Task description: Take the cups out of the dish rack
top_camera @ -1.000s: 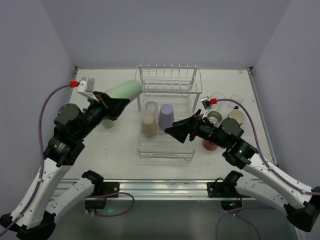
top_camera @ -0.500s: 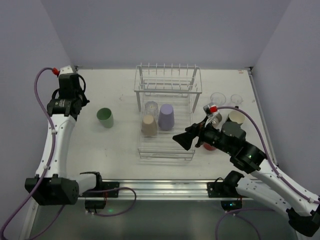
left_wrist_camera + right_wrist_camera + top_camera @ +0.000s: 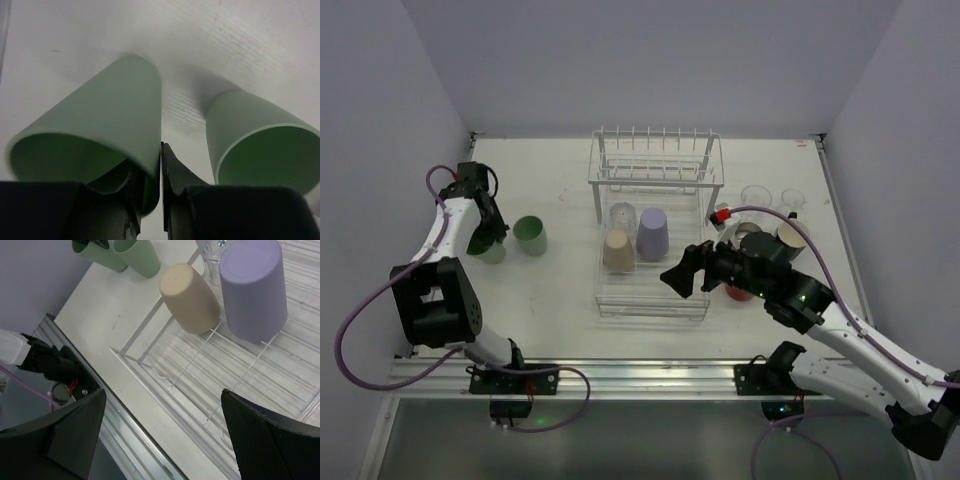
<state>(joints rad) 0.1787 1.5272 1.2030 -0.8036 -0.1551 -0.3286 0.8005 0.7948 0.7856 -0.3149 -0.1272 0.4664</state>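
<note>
The white wire dish rack (image 3: 603,300) holds an upturned tan cup (image 3: 618,250), a lavender cup (image 3: 652,232) and a clear cup (image 3: 622,215). My left gripper (image 3: 488,238) is low at the far left. It is shut on the wall of a pale green cup (image 3: 95,125), one finger inside it and one outside (image 3: 161,170). A second pale green cup (image 3: 530,235) stands just right of it (image 3: 255,145). My right gripper (image 3: 680,275) is open and empty over the rack's front right part (image 3: 165,440), near the tan cup (image 3: 190,297) and the lavender cup (image 3: 255,287).
Right of the rack stand two clear cups (image 3: 755,195) (image 3: 792,198), a cream cup (image 3: 792,232), a dark cup (image 3: 748,235) and a red cup (image 3: 740,291), partly hidden by the right arm. The raised pronged shelf (image 3: 655,165) is at the rack's back.
My left arm has swung from near the rack out to the far left and come down beside the standing green cup, still holding its green cup. My right gripper has come down a little.
</note>
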